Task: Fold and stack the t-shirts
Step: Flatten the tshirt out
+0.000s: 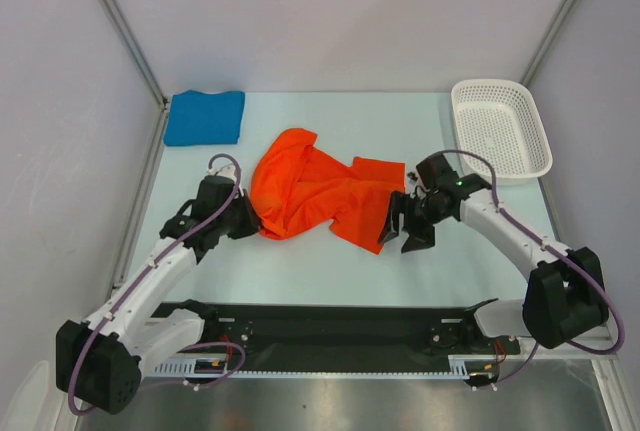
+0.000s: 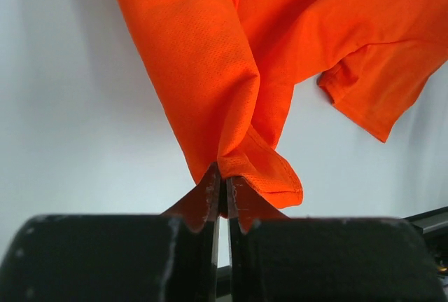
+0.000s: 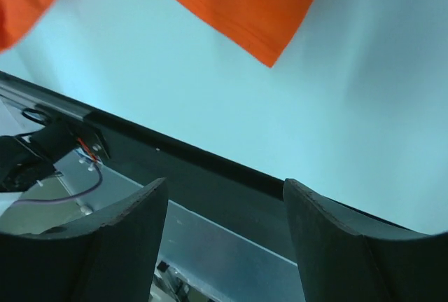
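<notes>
Closest, my left pincer [image 2: 224, 197] pinches a hem of the orange-red t-shirt [image 2: 210, 57], probably anchoring it for flattening; my right pincer [image 3: 224, 188] hangs spread, empty, cloth just ahead.

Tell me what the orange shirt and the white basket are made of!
The orange shirt looks like thin, soft knit cloth: matte, with a fine mesh of tiny holes, and it hangs in loose folds. The white basket looks like stiff plastic: a smooth rim, and walls pierced by even rows of holes.
</notes>
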